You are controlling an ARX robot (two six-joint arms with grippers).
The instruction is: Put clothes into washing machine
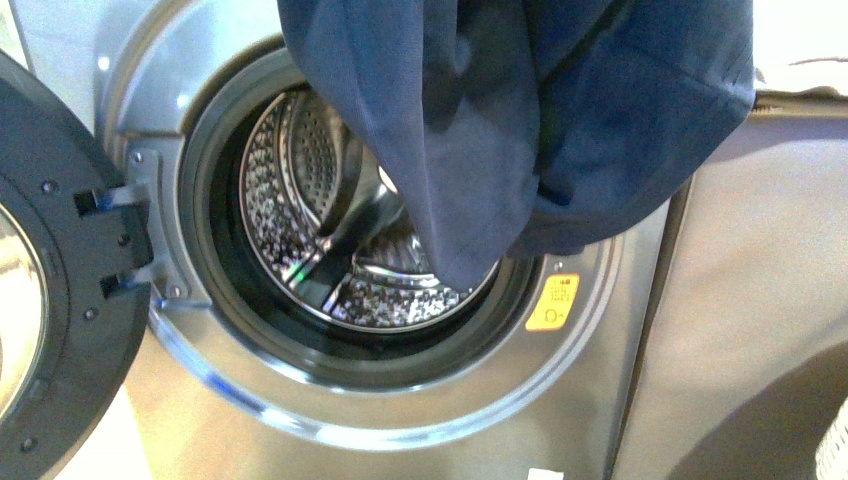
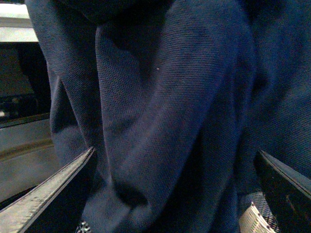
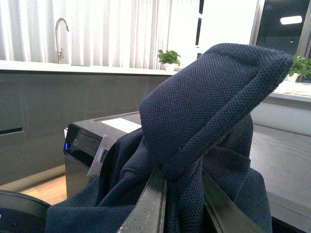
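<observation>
While right gripper point(image 3: 183, 177) clamps clothes point(image 3: 214, 107), left gripper point(image 2: 175, 153) gapes, clothes seemingly hanging between.

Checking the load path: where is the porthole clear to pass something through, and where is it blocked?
Free: the left and lower part of the washing machine porthole, between the hinge-side gasket and the hanging clothes; the visible drum behind is empty. Crowded: the upper right, where the clothes drape across the opening.
</observation>
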